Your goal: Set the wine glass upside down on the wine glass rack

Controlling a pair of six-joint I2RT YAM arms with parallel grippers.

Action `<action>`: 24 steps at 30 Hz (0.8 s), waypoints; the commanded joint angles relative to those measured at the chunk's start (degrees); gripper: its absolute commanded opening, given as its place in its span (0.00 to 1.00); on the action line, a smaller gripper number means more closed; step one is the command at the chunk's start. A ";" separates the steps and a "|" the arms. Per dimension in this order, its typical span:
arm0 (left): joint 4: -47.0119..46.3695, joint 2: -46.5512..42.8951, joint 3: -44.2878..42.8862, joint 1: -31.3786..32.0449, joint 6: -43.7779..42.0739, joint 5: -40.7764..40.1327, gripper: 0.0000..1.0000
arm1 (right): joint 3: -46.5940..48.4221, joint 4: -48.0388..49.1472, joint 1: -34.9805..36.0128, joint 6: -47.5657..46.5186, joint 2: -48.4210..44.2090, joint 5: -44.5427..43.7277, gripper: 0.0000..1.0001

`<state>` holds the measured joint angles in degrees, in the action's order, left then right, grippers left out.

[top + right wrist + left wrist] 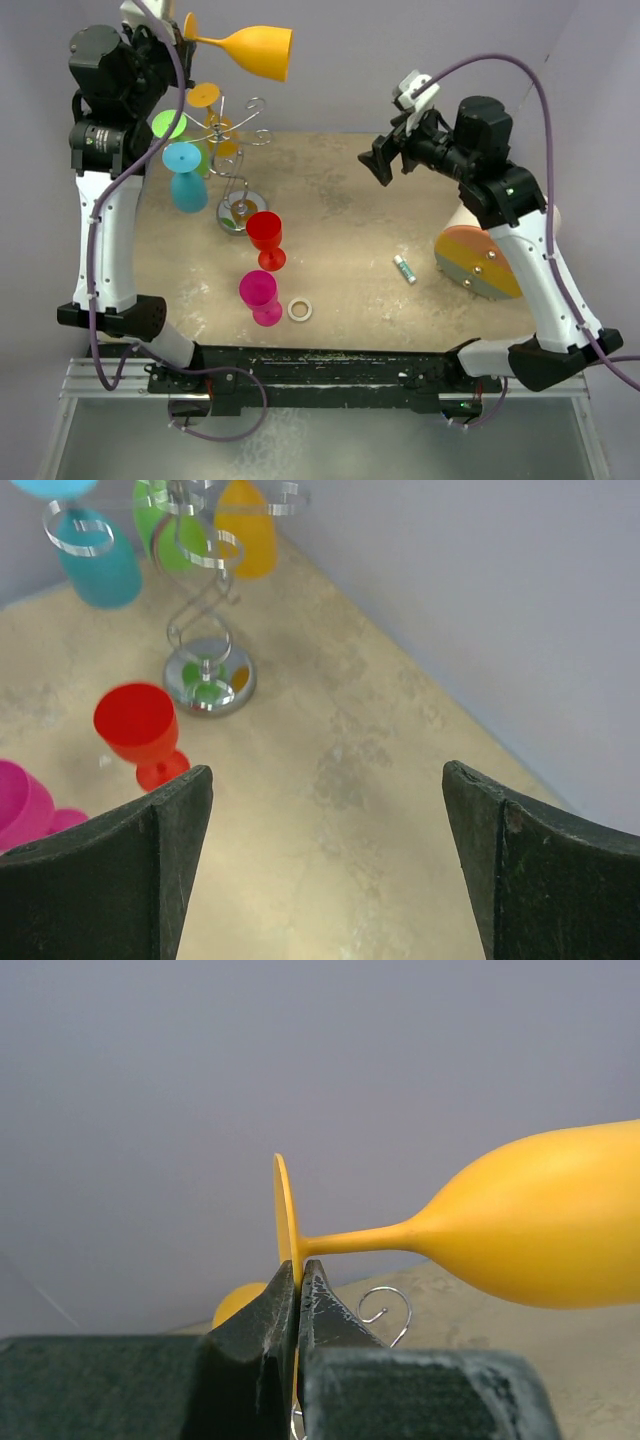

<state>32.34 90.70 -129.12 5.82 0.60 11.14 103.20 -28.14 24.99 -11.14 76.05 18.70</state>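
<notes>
A yellow-orange wine glass lies sideways in the air, high above the back left of the table. My left gripper is shut on the thin disc of its foot, with the bowl pointing right. Below it stands the wine glass rack, silver wire on a round shiny base; one curled hook shows just under the glass. Teal, green and orange glasses hang upside down on it. My right gripper hovers open and empty over the table's middle right.
A red glass and a magenta glass stand upright in front of the rack. A white ring lies beside the magenta one. A small green-and-white tube and a striped round object sit at right.
</notes>
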 commanded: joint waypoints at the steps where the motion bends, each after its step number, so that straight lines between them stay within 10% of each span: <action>1: -2.98 0.05 -1.32 5.05 -11.76 -12.38 0.00 | -7.80 3.00 -0.27 -3.40 -1.99 -1.20 0.99; 12: -10.32 4.98 -0.71 12.22 -31.17 -26.27 0.00 | -33.30 13.69 -4.81 -6.52 -5.74 6.22 1.00; 24: -17.70 13.01 -0.60 15.17 -44.49 -33.83 0.00 | -38.65 13.73 -10.40 -5.71 -4.19 14.03 1.00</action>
<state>20.51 101.93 -128.66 20.86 -38.72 -18.81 65.71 -17.06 16.03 -16.95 72.47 27.35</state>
